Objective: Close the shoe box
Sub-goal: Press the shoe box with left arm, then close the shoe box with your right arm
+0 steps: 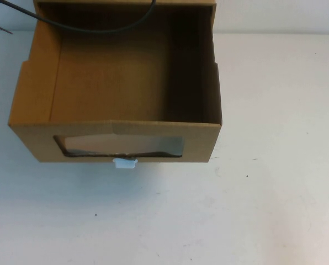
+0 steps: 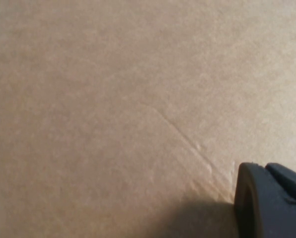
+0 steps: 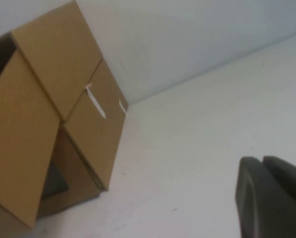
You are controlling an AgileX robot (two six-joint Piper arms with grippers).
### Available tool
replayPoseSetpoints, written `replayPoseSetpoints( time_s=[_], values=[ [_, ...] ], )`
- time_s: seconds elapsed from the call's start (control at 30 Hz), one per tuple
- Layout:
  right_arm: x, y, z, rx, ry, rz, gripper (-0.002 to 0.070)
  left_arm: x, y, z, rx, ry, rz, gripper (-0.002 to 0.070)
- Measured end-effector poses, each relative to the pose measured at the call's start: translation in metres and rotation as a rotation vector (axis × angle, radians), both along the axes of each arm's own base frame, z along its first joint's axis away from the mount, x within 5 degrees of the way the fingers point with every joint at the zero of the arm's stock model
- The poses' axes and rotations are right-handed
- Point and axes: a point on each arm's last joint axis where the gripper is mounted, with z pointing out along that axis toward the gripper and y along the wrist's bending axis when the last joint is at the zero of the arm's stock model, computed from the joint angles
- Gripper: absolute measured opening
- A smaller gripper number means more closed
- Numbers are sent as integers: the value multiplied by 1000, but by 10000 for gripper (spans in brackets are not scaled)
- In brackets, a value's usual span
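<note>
The shoe box (image 1: 32, 105) is a brown cardboard drawer pulled out toward me, open on top and empty. Its front has a clear window (image 1: 120, 145) with a small white pull tab (image 1: 125, 163) below it. Its outer sleeve (image 1: 186, 4) shows at the far edge. Neither gripper shows in the high view. My left gripper (image 2: 264, 168) is shut and empty, very close to a plain cardboard surface (image 2: 113, 99). My right gripper (image 3: 262, 161) is shut and empty above the white table, well to the side of the cardboard box (image 3: 53, 64).
A black cable (image 1: 109, 27) hangs across the far part of the open drawer. The white table (image 1: 275, 165) spreads in front of the box and to its right. In the right wrist view the box stack has white tape strips (image 3: 95, 103), with a pale wall behind.
</note>
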Motion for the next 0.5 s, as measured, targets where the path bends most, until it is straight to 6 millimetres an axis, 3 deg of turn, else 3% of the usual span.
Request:
replayPoseSetpoints(
  time_s=[0.3,0.5],
  values=[
    [-2,7,7,223,51,78,-12,0,0,0,-2,-1,1,-5],
    [4,27,60,152,261,283,-12,0,0,0,-1,1,0,-5]
  ],
)
